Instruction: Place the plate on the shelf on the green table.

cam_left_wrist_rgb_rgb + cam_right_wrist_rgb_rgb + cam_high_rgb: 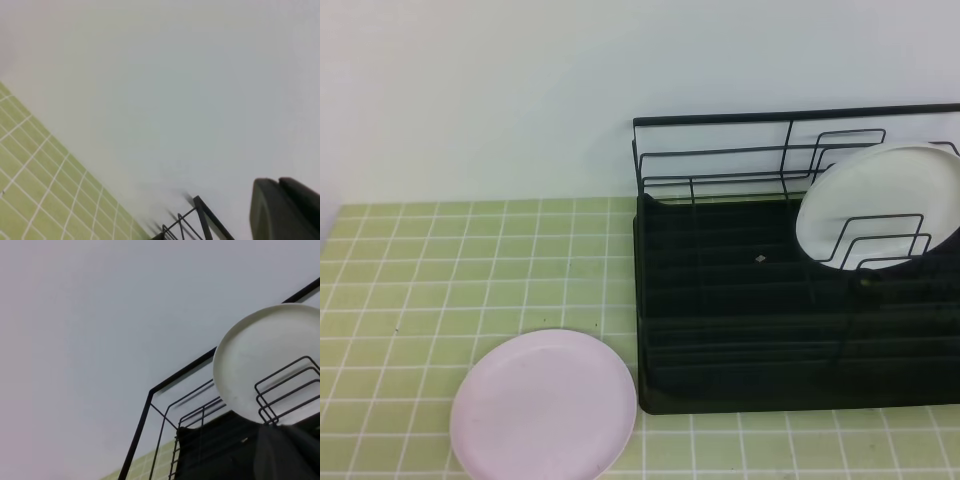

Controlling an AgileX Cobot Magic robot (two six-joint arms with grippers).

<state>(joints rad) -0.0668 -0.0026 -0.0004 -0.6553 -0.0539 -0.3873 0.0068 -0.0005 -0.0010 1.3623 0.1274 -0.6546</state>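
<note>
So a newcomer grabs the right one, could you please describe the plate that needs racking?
Find the black wire shelf on the green table. Just left of its front corner, a plate lies flat on the tiles. It is pale pink, unlike the white plate standing upright in the shelf.

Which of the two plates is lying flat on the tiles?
The pale pink plate, flat on the green table left of the shelf; the white plate stands upright in the rack.

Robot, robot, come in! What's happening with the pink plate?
Both grippers shut, holding nothing. Pink plate flat on green table, left of shelf. White plate fills right slots; left slots free.
</note>
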